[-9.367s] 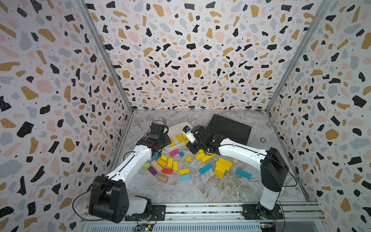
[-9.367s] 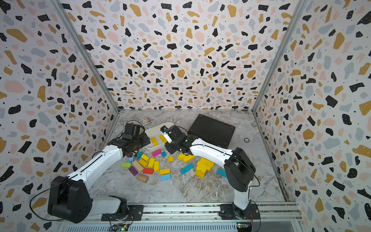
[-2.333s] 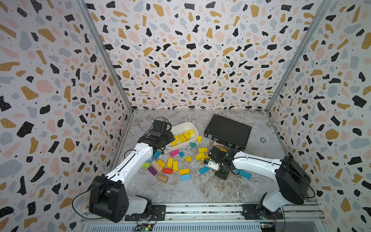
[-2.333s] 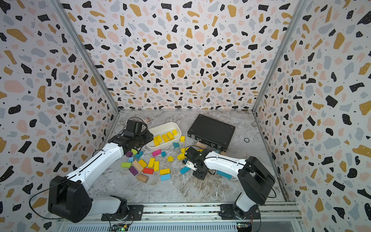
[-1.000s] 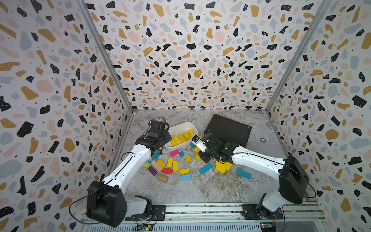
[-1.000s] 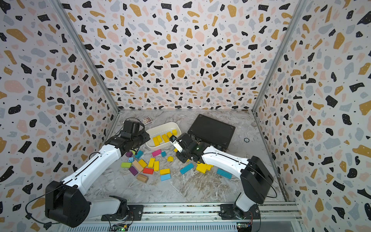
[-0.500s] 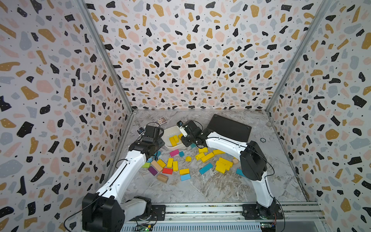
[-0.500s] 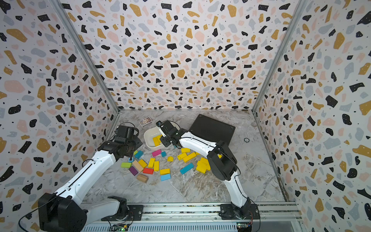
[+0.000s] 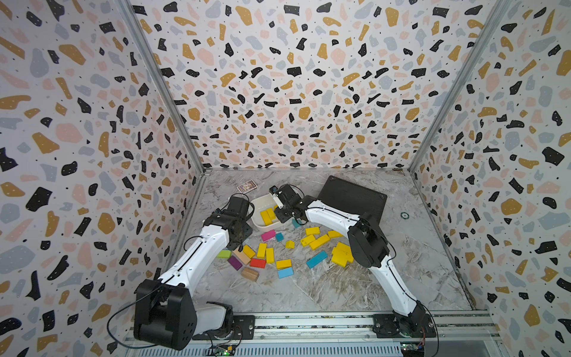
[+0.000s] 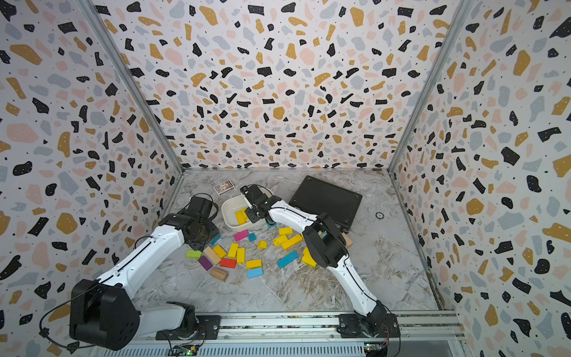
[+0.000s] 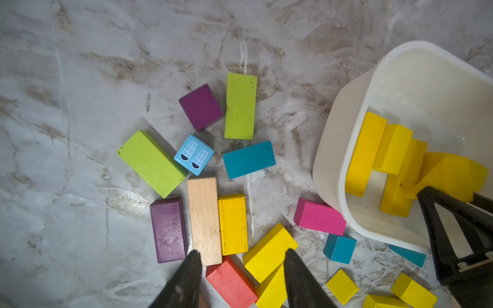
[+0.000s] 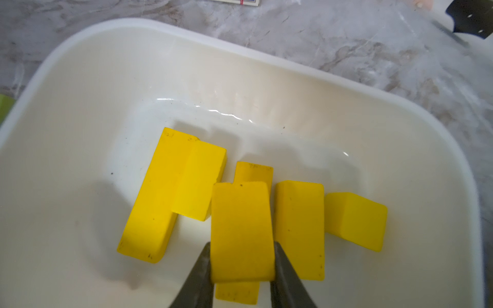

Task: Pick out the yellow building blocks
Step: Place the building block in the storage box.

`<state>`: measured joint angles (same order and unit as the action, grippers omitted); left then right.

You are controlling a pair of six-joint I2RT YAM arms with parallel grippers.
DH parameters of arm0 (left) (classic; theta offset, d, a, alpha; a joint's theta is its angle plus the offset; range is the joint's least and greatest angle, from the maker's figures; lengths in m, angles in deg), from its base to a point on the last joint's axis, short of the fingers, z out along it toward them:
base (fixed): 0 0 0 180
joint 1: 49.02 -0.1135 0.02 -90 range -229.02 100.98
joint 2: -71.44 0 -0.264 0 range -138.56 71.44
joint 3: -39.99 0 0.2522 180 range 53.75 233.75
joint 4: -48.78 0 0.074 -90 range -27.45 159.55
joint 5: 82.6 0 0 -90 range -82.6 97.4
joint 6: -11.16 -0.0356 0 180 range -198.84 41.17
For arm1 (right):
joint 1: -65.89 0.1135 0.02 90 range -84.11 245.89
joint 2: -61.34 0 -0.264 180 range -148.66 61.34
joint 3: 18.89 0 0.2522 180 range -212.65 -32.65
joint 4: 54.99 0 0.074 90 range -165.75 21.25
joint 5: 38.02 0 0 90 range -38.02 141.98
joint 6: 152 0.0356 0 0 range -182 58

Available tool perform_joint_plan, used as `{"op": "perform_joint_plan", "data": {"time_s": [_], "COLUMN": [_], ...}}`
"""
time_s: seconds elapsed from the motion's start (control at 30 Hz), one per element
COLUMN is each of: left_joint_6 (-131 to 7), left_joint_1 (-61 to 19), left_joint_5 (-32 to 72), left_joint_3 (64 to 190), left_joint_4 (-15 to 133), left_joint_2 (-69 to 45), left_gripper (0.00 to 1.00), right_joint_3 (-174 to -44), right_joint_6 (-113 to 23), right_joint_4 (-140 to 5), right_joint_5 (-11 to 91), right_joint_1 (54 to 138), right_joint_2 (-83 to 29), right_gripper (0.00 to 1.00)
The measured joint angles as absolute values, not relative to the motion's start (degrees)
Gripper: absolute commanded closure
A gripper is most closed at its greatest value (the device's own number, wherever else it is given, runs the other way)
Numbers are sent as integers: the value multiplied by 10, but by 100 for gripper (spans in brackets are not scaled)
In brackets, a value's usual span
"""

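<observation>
**Yellow block held over the tub**

My right gripper (image 12: 241,256) is squeezed tight on one yellow block (image 12: 241,226). The block sits between the two fingers and sticks out in front of them. It is over the other yellow blocks (image 12: 298,226) that lie inside the white tub (image 12: 240,50). I cannot tell if it touches them.

My left gripper (image 11: 241,254) has its fingers spread apart and grips nothing. It hovers over the table (image 11: 80,80). Below the gap between its fingers I see a red block (image 11: 229,282) and a loose yellow block (image 11: 266,245).

More yellow pieces (image 9: 318,241) lie on the table near the tub, mixed with pink, teal, green and purple ones.
</observation>
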<state>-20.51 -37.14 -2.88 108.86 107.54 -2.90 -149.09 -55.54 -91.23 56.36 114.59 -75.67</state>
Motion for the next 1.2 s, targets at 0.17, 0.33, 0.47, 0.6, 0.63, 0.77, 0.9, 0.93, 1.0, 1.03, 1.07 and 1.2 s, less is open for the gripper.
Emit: {"op": "perform_joint_plan", "data": {"time_s": [0.17,0.33,0.47,0.6,0.63,0.77,0.9,0.93,1.0,1.03,1.07,1.2], "left_joint_6": [-202,-198,-194,-183,-180,-175,-175,-175,-176,-177,-177,-178], "left_joint_1": [-372,-374,-376,-380,-381,-382,-382,-382,-382,-382,-382,-383], "left_joint_5": [-21,-18,-16,-11,-7,9,26,30,38,42,45,57], "left_joint_3": [1089,1089,1087,1077,1074,1070,1064,1063,1062,1062,1062,1062], "left_joint_4": [1075,1073,1072,1071,1071,1069,1058,1054,1047,1043,1038,1027], "left_joint_2": [-33,-44,-50,-59,-65,-90,-101,-104,-112,-118,-123,-142], "left_gripper": [49,49,48,48,48,49,51,52,52,52,52,51], "right_joint_3": [-1492,-1469,-1371,-1256,-1227,-1121,-1037,-1021,-1001,-995,-992,-988], "right_joint_6": [-550,-545,-540,-529,-524,-509,-497,-494,-492,-491,-490,-486], "right_joint_4": [-911,-906,-888,-862,-856,-842,-848,-849,-855,-859,-862,-864], "right_joint_5": [556,549,543,545,549,577,609,617,631,636,641,655], "right_joint_1": [1146,1146,1146,1146,1146,1146,1146,1146,1146,1146,1146,1146], "right_joint_2": [-758,-738,-645,-513,-478,-362,-295,-286,-278,-275,-274,-272], "right_gripper": [58,55,55,57,57,59,60,61,61,61,61,61]}}
